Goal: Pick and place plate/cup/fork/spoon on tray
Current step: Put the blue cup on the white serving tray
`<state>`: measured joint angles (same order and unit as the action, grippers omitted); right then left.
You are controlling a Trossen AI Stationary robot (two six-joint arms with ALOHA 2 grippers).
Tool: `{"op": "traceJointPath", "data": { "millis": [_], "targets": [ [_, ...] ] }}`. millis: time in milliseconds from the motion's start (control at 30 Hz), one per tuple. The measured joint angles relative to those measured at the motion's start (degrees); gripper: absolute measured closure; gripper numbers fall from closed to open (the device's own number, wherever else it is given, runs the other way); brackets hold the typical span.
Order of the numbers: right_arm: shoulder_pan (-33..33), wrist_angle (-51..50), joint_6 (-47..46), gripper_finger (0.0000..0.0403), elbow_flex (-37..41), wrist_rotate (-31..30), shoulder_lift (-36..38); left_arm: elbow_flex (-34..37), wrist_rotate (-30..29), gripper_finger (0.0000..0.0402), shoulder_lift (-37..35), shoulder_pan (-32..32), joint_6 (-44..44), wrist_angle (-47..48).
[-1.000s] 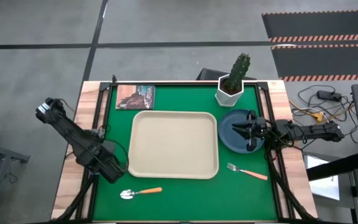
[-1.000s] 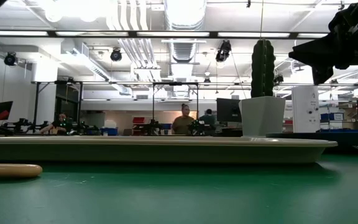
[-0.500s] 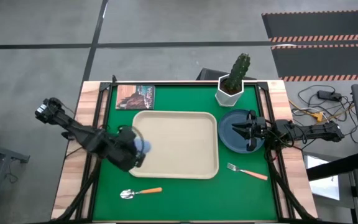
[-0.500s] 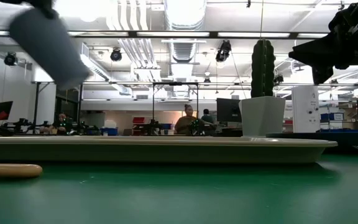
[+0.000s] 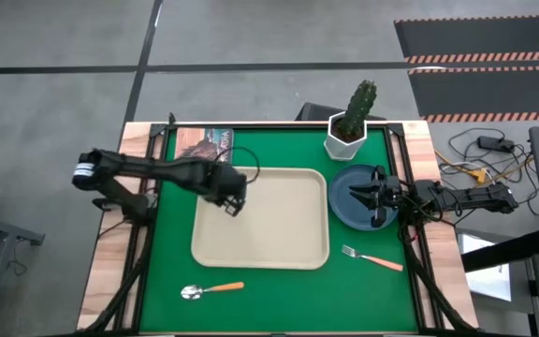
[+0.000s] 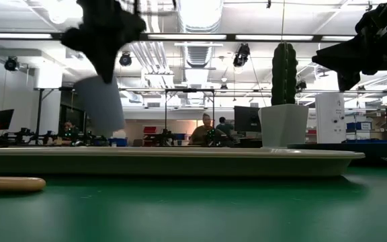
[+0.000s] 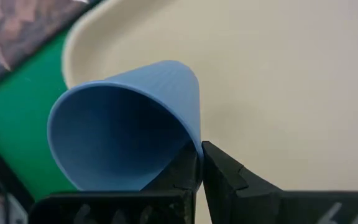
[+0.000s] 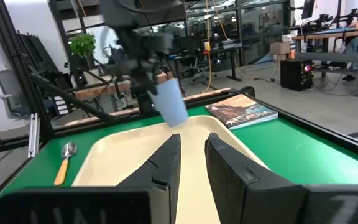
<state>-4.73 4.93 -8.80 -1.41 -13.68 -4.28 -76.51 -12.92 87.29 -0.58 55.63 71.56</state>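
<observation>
My left pincer [image 5: 229,194] is clamped on the cup's [image 6: 101,105] rim, holding it tilted just above the tray's [image 5: 279,245] far-left corner, near the book [image 5: 204,145]. Tray floor bare. My right pincer [image 5: 367,197], slightly parted and holding nothing, hovers over the plate [image 5: 344,201].

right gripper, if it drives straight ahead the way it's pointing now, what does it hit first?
Probably the tray. The right gripper, over the plate, points across the table toward it. If it clears the rim, the cup held in the left gripper lies in line; depth is unclear.
</observation>
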Motion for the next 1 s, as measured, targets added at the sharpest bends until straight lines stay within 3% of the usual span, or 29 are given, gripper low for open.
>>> {"op": "traceJointPath", "data": {
  "millis": [300, 1000],
  "targets": [
    [0.0, -0.2, -0.2, 0.0339, 0.0, 0.1, 0.0, 0.0, 1.2, 0.0402, 7.3, 6.9, -11.1, 0.8],
    [0.0, -1.7, -0.2, 0.0339, 0.0, 0.1, 0.0, 0.3, 2.2, 0.0401, 9.1, 7.0, -11.6, 2.2]
  ]
}}
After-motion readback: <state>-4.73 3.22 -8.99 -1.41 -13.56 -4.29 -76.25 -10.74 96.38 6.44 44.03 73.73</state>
